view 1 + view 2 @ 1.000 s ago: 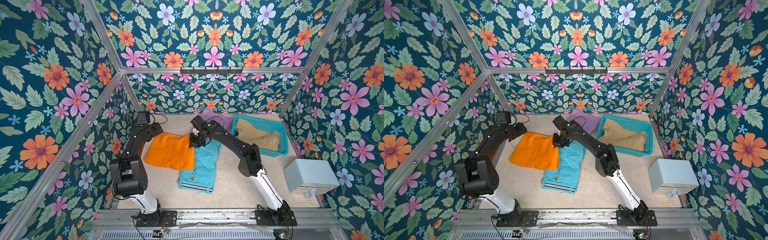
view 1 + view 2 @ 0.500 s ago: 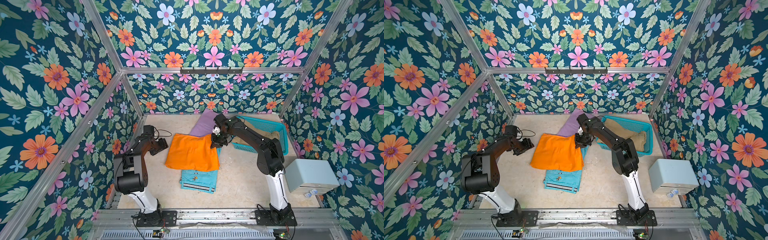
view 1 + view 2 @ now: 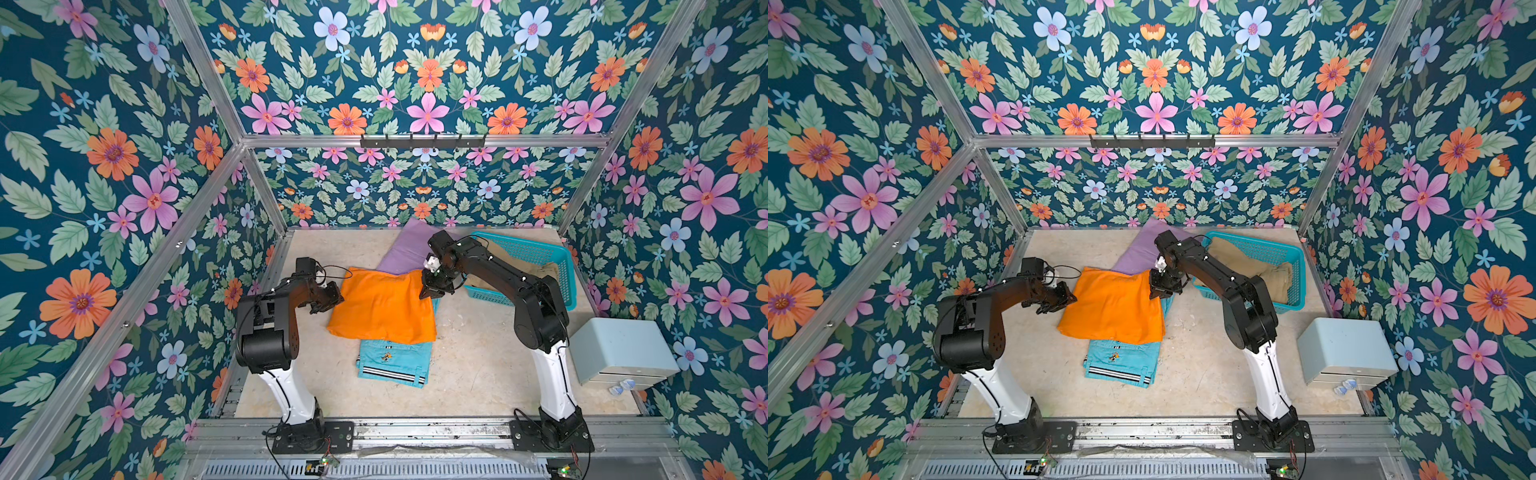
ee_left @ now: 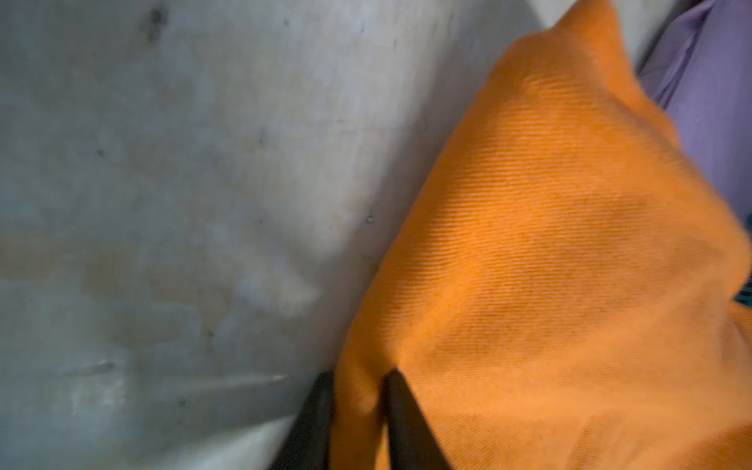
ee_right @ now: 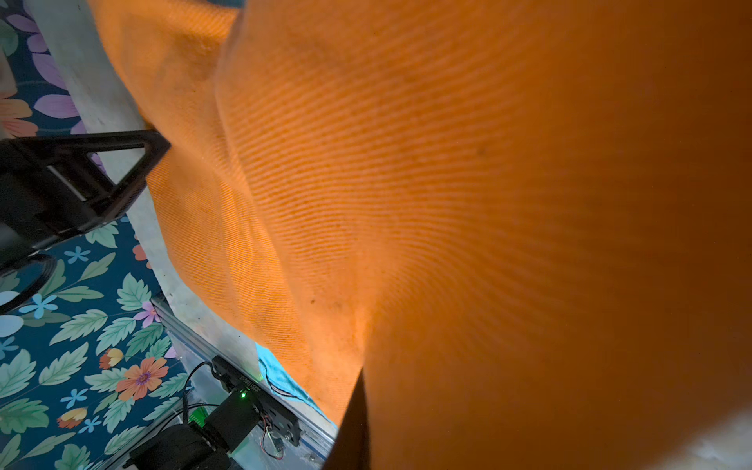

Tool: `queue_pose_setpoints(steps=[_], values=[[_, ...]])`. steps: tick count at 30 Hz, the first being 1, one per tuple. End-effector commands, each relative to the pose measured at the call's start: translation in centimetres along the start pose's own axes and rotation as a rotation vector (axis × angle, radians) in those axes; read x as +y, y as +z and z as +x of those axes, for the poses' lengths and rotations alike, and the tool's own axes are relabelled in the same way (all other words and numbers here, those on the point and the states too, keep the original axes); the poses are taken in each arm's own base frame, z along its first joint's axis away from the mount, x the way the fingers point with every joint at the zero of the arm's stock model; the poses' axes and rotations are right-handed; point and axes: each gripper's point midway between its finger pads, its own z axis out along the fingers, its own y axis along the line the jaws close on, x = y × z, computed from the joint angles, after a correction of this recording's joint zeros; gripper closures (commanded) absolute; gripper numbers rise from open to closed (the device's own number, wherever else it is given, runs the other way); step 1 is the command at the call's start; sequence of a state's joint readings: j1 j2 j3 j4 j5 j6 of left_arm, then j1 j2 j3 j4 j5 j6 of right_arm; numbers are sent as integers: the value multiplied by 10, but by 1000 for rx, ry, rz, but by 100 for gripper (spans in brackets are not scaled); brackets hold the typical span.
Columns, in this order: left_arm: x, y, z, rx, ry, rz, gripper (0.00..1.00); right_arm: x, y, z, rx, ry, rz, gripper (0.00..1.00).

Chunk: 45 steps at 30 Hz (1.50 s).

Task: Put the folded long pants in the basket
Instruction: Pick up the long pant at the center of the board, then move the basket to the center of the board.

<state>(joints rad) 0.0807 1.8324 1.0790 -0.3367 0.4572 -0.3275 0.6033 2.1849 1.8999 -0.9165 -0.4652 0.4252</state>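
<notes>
While both grippers clench its opposite edges, the orange pants (image 3: 382,307) sit spread at frame centre, not yet in the basket (image 3: 528,253) at centre right.
The left gripper (image 3: 332,297) pinches the left hem and the right gripper (image 3: 430,286) grips the upper-right corner, probably to carry the fold intact. The tan pants (image 3: 546,271) already lie inside the basket, the turquoise pants (image 3: 390,361) lie underneath, and the lilac pants (image 3: 405,253) lie above.

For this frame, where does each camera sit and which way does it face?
Top views: high above the arm bases, looking down at the table; both arms show whole, with left gripper and right gripper.
Left wrist: on the left arm, close over the table, facing the orange pants pinched in the left gripper.
Right wrist: on the right arm, facing across the orange pants toward the left gripper; one of its own fingers shows.
Shared: every view shows the orange pants.
</notes>
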Motion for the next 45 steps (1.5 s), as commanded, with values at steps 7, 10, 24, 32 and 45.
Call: queue_pose_setpoints(steps=[7,10,24,32,45], values=[[-49,-96,-54,-276,76,35,100,54,-74,-5,-128,-121,-122,100],[-92,-138,-65,-316,75,142,100,47,-123,-7,-196,-96,-98,100],[-359,-111,-35,-340,182,453,100,-154,-326,-6,-593,346,203,100],[-472,-34,18,-215,243,560,100,-241,-362,12,-620,507,448,100],[-493,29,52,-168,211,562,100,-300,-348,-10,-512,571,572,100]])
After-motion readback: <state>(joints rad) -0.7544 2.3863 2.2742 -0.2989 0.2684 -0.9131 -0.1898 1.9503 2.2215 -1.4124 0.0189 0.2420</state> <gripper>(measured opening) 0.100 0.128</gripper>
